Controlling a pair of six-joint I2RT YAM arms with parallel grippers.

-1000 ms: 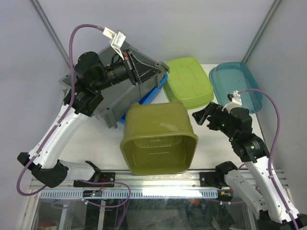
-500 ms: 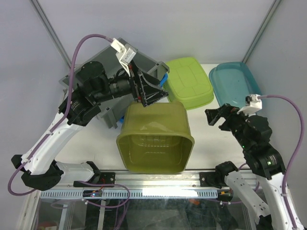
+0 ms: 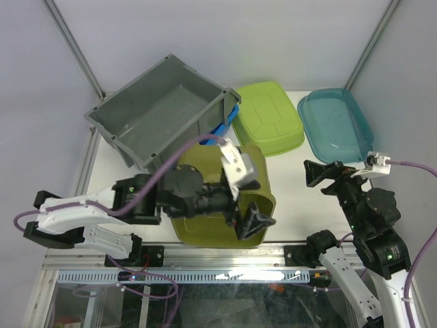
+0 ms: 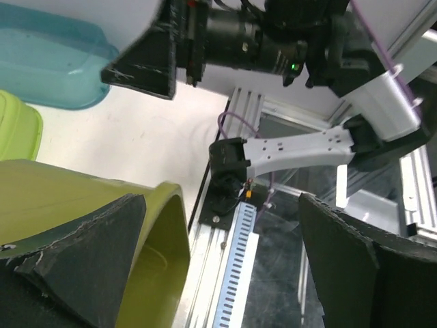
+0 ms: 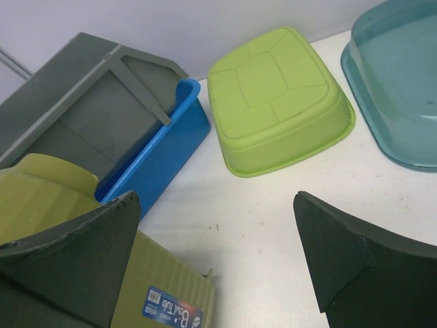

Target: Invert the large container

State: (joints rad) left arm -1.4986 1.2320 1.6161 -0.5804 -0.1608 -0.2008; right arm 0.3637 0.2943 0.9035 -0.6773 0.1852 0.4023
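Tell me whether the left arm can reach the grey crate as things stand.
Probably yes. The left gripper hangs over the olive tub, jaws open; the crate lies just beyond, its near wall bare, nothing standing between them.

White table (image 3: 290, 205), edged along the near side by an aluminium rail (image 3: 218, 256). Carries five bins.

- Far left corner: grey crate (image 3: 153, 113), mouth up, its right end over a blue tub (image 3: 222, 126) that pokes out from beneath it.
- Far middle, just beside the blue tub: lime-green tub (image 3: 268, 117), bottom up.
- Far right: teal tub (image 3: 334, 123), also bottom up, close to the lime-green one but apart from it.
- Near middle, by the rail: olive-green basket (image 3: 198, 160), a printed label on one ribbed wall.

Bare white surface between basket and teal tub.
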